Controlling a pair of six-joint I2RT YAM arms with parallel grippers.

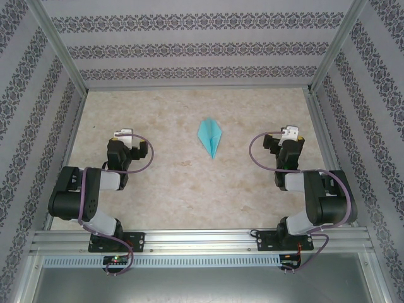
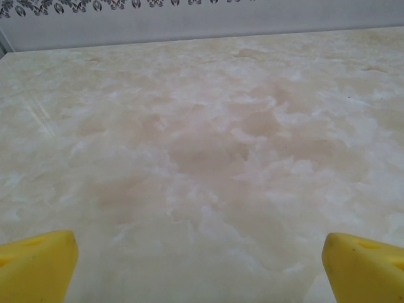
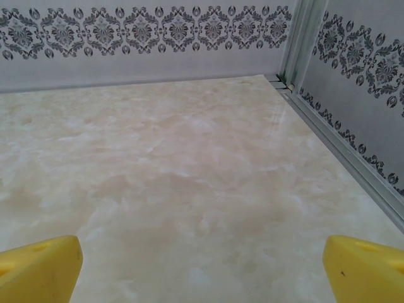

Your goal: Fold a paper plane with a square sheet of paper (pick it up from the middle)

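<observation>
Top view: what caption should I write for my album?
Folded turquoise plane rests alone on the table between the left arm and right arm.

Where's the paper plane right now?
In the top view, the paper plane lies on the table, about midway between the left gripper and the right gripper, touching neither.

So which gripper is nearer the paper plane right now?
Right, but only barely. The paper plane lies on the table between them: the left gripper sits off to its left, the right gripper off to its right, both open.
</observation>
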